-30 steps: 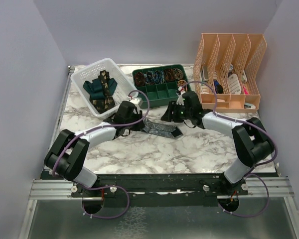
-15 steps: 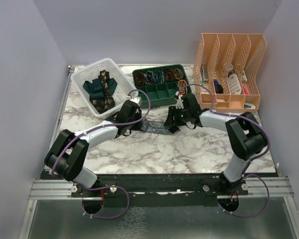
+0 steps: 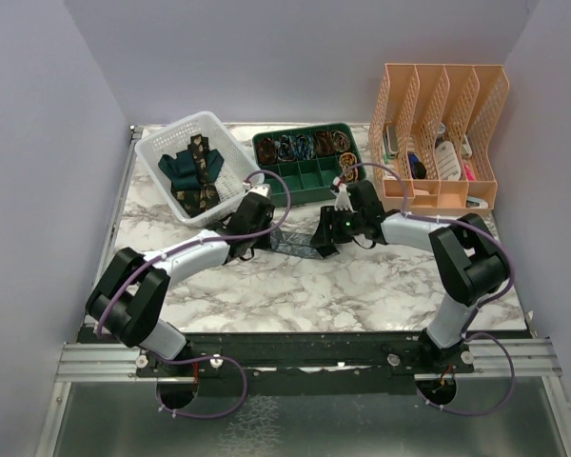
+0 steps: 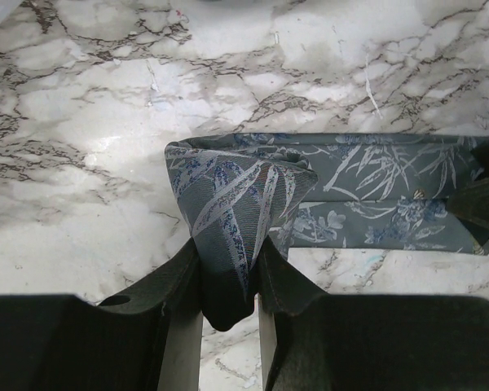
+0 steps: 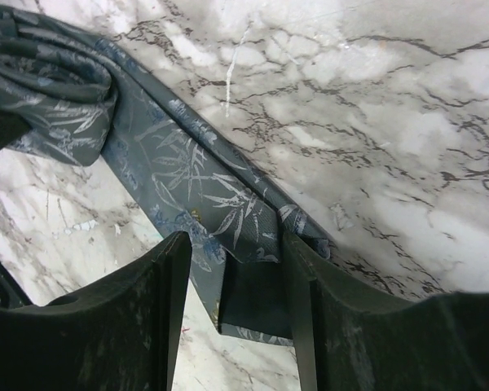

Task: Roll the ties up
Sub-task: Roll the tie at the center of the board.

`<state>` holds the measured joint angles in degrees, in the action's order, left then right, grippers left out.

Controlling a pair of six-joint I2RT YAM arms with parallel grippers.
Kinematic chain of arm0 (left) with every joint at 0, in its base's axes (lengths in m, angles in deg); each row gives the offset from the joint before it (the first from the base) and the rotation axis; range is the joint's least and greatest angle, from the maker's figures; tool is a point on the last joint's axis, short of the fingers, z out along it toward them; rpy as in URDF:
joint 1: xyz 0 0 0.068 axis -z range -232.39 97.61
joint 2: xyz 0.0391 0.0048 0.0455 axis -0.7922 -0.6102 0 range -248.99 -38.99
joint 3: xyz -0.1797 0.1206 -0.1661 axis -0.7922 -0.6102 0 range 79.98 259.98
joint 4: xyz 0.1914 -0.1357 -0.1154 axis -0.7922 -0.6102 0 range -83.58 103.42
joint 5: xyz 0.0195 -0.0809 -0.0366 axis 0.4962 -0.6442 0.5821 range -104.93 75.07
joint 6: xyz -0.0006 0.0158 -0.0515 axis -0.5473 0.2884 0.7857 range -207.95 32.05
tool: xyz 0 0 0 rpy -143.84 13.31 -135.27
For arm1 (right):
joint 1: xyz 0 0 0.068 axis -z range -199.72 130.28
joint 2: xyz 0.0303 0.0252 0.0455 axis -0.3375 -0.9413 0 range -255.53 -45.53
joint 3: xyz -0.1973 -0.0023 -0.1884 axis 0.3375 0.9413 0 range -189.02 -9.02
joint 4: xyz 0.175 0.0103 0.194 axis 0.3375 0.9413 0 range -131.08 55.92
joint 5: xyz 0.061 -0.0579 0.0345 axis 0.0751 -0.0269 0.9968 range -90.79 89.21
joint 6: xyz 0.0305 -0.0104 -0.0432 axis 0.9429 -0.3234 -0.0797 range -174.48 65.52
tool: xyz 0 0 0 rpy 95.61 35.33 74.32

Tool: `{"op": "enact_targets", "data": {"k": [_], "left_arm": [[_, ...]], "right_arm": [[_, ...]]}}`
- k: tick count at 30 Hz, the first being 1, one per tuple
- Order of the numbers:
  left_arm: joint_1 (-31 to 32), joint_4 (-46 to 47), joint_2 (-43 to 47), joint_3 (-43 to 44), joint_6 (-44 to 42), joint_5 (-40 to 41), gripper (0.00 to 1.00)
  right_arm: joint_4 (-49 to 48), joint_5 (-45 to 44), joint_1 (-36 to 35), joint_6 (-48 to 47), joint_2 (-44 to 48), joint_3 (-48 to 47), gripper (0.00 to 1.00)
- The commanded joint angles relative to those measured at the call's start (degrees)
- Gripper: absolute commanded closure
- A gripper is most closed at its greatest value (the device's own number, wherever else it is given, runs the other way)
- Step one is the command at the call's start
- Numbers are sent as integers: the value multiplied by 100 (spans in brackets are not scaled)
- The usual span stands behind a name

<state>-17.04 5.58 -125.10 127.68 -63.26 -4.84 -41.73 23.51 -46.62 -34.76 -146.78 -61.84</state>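
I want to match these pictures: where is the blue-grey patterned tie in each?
Top external: the blue-grey tie sits at the picture's centre.
Left wrist: centre, its rolled end pinched by the left gripper, the flat length running right.
Right wrist: slants from upper left down between the fingers of the right gripper.
Shared landmark: the rolled end, upper left in the right wrist view.

The blue-grey tie [image 4: 236,204] is woven cloth with a soft sheen; the worktop [image 4: 81,106] under it is smooth, glossy and marble-look. The left gripper [image 4: 228,269] on the tie is matt dark plastic. Behind the tie, the white basket [image 3: 230,157] and peach file rack [image 3: 438,86] are perforated plastic.
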Motion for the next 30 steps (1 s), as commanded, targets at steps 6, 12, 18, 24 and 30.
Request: {"op": "enact_targets", "data": {"k": [6,12,18,24,30], "left_arm": [[364,-250,-81,327,204,930,93],[779,-388,-208,389,-74,1492,93],[1167,-707,-451,556,-409,2357,94],[1368,-1052,-736,841,-563,2980,95],[1616,-1281,-1135,1115,-347,3859,96]], "right_arm": [[-348,526,-26,210,40,567,47],[-537,568,-26,380,94,745,47],[-632,523,-26,494,154,795,47],[-664,461,-25,560,197,852,47],[-749,559,-26,628,246,935,47]]}}
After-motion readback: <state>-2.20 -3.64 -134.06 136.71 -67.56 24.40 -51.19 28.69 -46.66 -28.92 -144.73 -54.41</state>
